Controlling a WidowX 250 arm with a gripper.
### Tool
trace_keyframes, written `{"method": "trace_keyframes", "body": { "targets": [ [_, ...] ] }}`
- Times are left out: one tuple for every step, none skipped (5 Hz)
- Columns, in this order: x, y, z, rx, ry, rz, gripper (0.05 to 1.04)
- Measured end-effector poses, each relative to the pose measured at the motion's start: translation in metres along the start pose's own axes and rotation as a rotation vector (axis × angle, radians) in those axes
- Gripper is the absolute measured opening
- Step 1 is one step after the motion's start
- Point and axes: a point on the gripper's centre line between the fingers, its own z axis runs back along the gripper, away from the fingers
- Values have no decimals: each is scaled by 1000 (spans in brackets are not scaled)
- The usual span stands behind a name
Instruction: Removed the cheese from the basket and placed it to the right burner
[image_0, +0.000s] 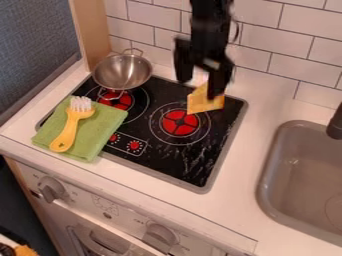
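Claw (199, 88): we see black.
Cheese (200, 104): yellow-orange, to our eyes.
Right burner (180, 123): red, crossed by dark lines, with thin pale rings around it.
Left burner (119, 101): we find the same red.
Stovetop (194, 162): glossy black, streaked white, edged in grey.
Metal bowl (122, 72): silvery.
Cloth (100, 125): we call it soft green.
Brush (67, 132): yellow handle, white bristles.
Tiles (260, 37): white, in a brick pattern with dark joints.
Tabletop (230, 202): white.
Sink (304, 170): we see grey-brown.
Faucet (335, 125): black.
Side wall (37, 47): mottled blue-grey.
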Motion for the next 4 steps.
{"method": "trace_keyframes", "body": {
  "targets": [
    [-20,18,35,7,-62,110,1001],
    [-44,19,43,19,-47,184,1001],
    [-58,24,36,25,-25,220,1001],
    [-62,26,33,42,-9,226,1001]
  ]
}}
